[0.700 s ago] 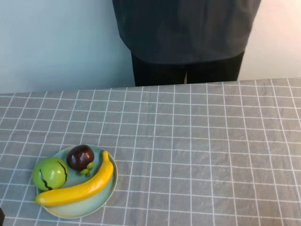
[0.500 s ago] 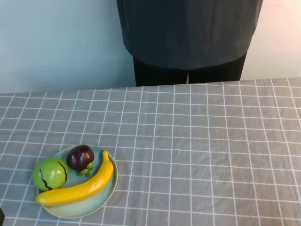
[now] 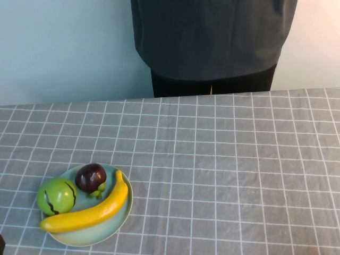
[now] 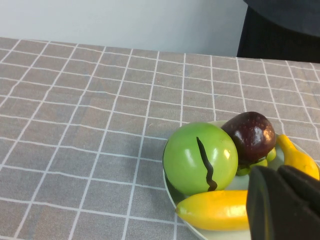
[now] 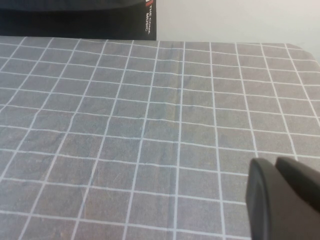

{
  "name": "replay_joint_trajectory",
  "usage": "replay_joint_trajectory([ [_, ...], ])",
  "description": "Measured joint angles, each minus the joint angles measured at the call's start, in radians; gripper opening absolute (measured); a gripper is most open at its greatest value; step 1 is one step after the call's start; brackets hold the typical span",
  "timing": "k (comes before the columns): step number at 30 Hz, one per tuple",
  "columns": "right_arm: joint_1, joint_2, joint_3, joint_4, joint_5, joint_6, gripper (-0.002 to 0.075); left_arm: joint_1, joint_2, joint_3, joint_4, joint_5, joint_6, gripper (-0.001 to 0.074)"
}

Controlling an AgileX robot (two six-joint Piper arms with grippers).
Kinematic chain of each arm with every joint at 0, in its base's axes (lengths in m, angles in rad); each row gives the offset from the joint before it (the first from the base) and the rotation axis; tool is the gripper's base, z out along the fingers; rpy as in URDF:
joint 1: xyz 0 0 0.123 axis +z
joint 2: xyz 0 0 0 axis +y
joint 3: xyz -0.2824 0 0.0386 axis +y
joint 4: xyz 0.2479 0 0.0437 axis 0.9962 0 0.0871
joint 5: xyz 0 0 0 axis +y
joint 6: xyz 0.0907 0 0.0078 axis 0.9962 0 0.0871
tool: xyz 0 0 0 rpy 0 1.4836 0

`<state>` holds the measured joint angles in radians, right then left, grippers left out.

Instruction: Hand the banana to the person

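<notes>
Banana (image 3: 87,212) lies on plate (image 3: 123,215), lower left, touching green fruit (image 3: 56,195), near purple fruit (image 3: 91,177). Left gripper (image 4: 285,200) hovers close, fingers together; right gripper (image 5: 280,195) parked (fingers together too). Risk: knocking neighbours off. Person (image 3: 212,37) waits, top centre.

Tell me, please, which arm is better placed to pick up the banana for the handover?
Probably the left. The banana lies on the plate at the table's left, right beside the left end effector. The right end effector hovers over bare cloth with no fruit near.
</notes>
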<state>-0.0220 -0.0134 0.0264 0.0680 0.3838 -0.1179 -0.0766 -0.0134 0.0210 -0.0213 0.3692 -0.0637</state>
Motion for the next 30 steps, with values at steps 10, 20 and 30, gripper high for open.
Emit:
replay_joint_trajectory([
  [10,0.000,0.000,0.000,0.000,0.000,0.000,-0.0008,0.000,0.000,0.000,-0.008,-0.004,-0.002,-0.0005],
  [20,0.000,0.000,0.000,0.000,0.000,0.000,-0.0008,0.000,0.000,0.004,-0.327,-0.178,-0.169,-0.0004],
  [30,0.000,0.000,0.000,0.000,0.000,0.000,-0.0008,0.000,0.000,-0.025,-0.473,-0.129,-0.224,-0.0004],
])
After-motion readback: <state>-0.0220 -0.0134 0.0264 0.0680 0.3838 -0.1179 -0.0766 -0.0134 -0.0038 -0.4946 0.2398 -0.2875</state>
